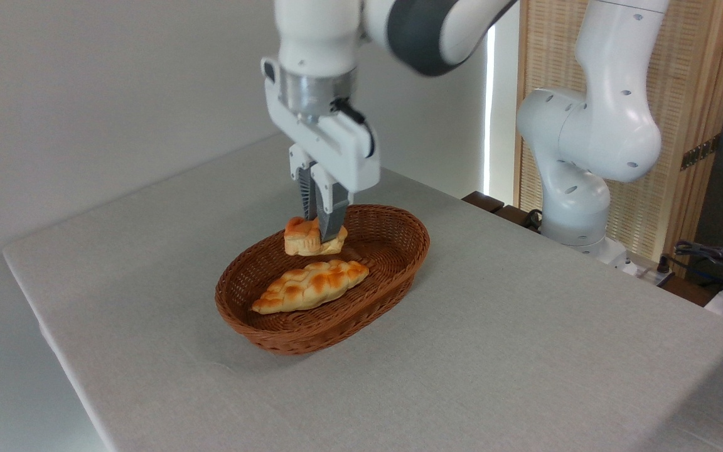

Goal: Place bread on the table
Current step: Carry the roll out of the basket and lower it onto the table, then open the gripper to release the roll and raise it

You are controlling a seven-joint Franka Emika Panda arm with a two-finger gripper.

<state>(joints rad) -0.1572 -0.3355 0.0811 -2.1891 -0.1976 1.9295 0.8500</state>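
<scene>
In the fixed camera's view, a large light grey, cloth-like tabletop [524, 351] fills most of the scene, with a plain pale wall behind it on the left and a wooden slatted screen [700, 125] behind it on the right. Near the middle of the tabletop stands a brown oval wicker basket [399, 251]. The white arm [587, 125] rises from its base at the right edge of the tabletop and reaches over the basket, with its white pincer [322, 232] pointing straight down into the basket's far half. The pincer's two dark fingers [331, 220] stand close together and are clamped on the top of a small round orange-golden bun with a lobed top [302, 242], so the pincer is gripping the bun. The bun sits within the basket's outline, at about the height of the far rim; its underside hangs clear above the basket floor. Just in front of the bun, inside the same basket, lies a longer, paler braided leaf-shaped loaf [311, 285], flat on the basket floor and angled from lower left to upper right. A tangle of cables [713, 257] lies at the far right, beyond the tabletop.
</scene>
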